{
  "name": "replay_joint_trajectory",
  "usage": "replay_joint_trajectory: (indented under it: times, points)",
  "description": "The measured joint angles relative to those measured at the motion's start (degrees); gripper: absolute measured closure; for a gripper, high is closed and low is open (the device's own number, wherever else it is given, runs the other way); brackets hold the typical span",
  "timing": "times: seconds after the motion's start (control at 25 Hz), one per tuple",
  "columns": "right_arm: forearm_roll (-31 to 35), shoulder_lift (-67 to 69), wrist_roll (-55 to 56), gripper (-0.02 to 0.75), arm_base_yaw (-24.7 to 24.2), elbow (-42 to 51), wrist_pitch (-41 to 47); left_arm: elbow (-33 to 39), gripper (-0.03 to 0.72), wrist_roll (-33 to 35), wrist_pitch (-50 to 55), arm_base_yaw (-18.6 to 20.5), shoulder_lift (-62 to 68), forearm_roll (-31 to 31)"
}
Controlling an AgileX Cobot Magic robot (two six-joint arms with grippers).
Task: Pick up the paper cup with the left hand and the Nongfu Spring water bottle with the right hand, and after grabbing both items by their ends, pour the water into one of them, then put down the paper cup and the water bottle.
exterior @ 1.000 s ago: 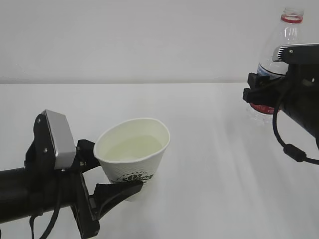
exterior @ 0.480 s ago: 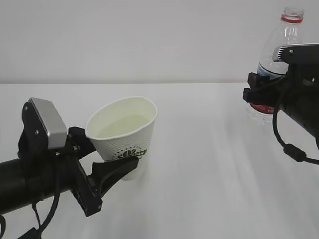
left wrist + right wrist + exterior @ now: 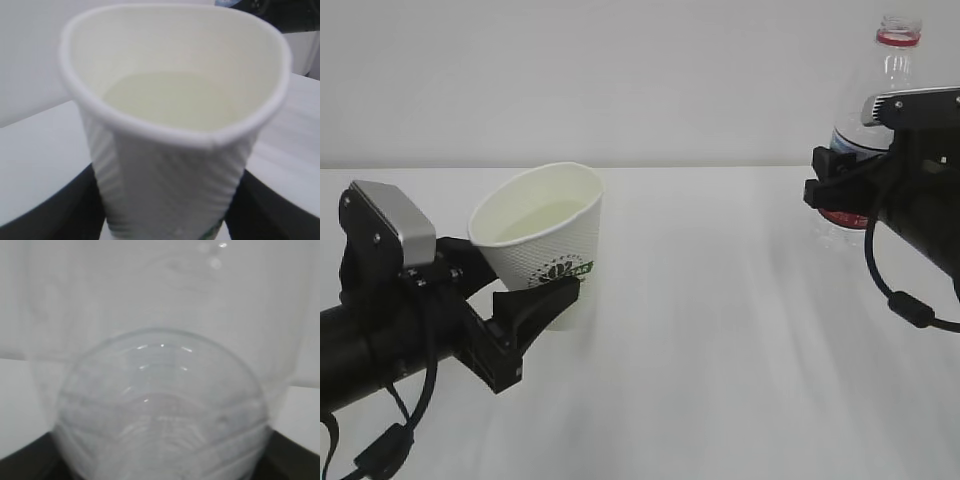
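Item 1: cup (image 3: 542, 240). White paper, green leaf mark on its side, cream inside. Held low on its body in my left gripper (image 3: 510, 295), whose two black fingers stand partly apart and clasp the cup from either side. It sits at the left of the white worktop (image 3: 720, 330), tilted a little with its mouth leaning toward the left; whether its base touches the worktop I cannot tell. My left wrist view looks straight over the rim, which is pressed slightly out of round.

Item 2: water (image 3: 180, 100). A clear, pale pool in the bottom of the cup.

Item 3: bottle (image 3: 880, 90). Clear plastic, red neck ring, no cap visible, red label partly hidden. Upright at the far right, well apart from the cup, held around its lower part by my right gripper (image 3: 840, 190), jaws partly apart and closed on it. My right wrist view shows only its blurred rounded body between the dark fingers.
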Motion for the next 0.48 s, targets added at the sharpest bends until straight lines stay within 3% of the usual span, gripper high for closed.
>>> replay_joint_trajectory:
  times: [0.48]
  points:
    - [0.00, 0.00, 0.00, 0.234, 0.00, 0.00, 0.00, 0.00, 0.195, 2.39, 0.00, 3.37, 0.00, -3.30]
